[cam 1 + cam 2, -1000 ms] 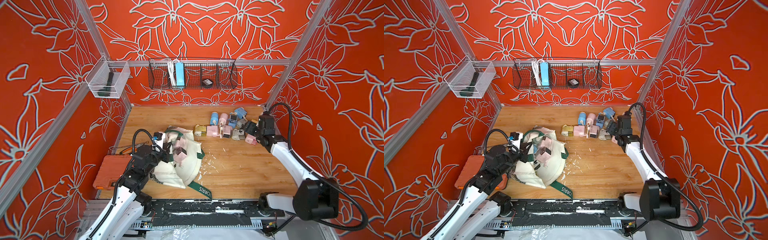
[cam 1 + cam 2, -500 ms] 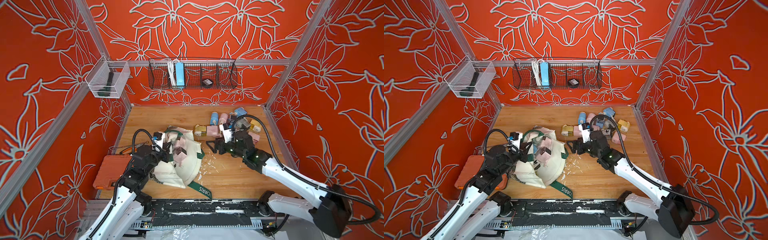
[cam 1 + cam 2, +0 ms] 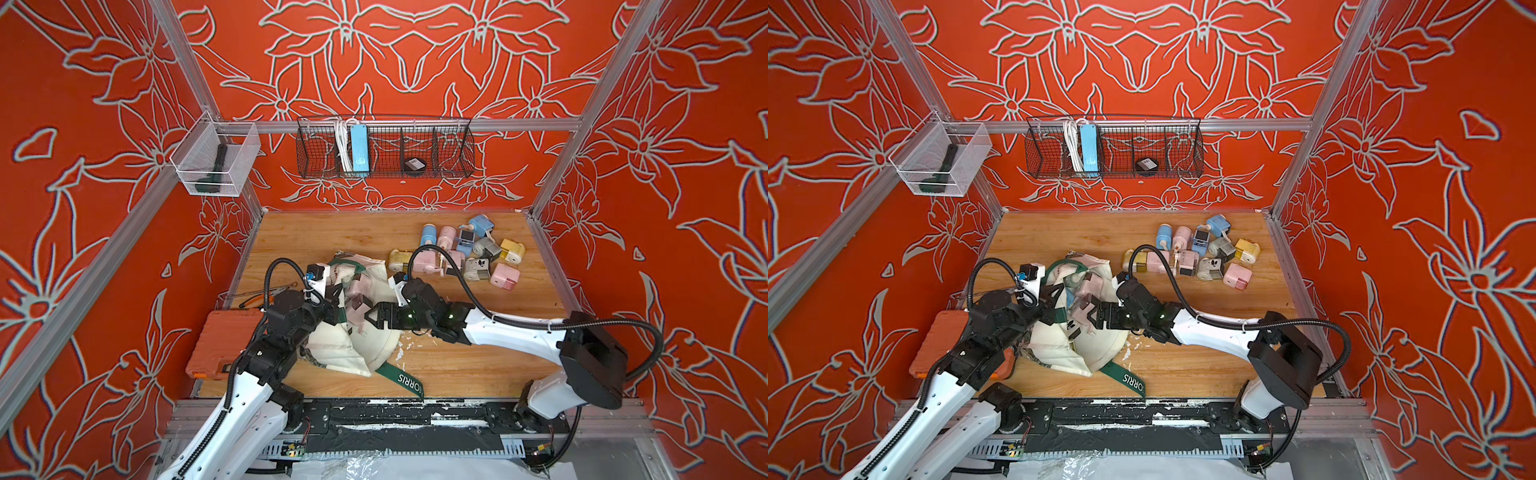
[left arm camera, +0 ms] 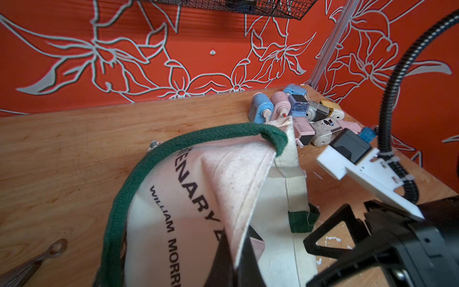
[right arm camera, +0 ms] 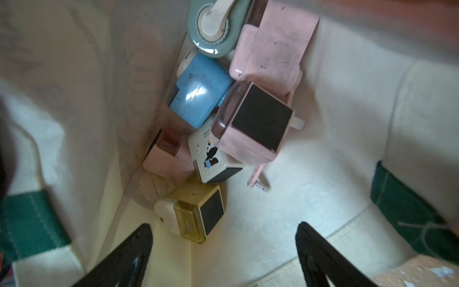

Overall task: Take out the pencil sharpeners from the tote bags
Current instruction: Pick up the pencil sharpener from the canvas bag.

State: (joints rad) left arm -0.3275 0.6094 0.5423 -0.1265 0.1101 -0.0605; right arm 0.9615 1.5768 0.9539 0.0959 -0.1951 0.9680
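**Right claw spread wide at the tote's mouth**

Nearest the robot's base, a dark green lettered handle [image 3: 405, 380] trailed from the cream canvas tote bag [image 3: 365, 353]. The bag lay crumpled on the wooden table [image 3: 457, 386] beside an orange plastic case [image 3: 220, 349]. The left gripper [image 4: 234, 248] was clenched on the tote's canvas rim. The right gripper [image 5: 223, 226] was released at the bag's opening, its black fingers [image 5: 129, 251] far apart and grasping nothing. Inside the bag lay pastel plastic pencil sharpeners: a yellow sharpener [image 5: 196, 213], a white sharpener [image 5: 213, 159], a pink sharpener [image 5: 258, 124], a blue sharpener [image 5: 198, 97] and a grey-green sharpener [image 5: 213, 27]. Farther back, a cluster of sharpeners [image 3: 478, 266] sat on the table outside the bag, towards the right wall. On the back wall hung a black wire basket [image 3: 453, 145] holding a blue power strip [image 3: 358, 147].
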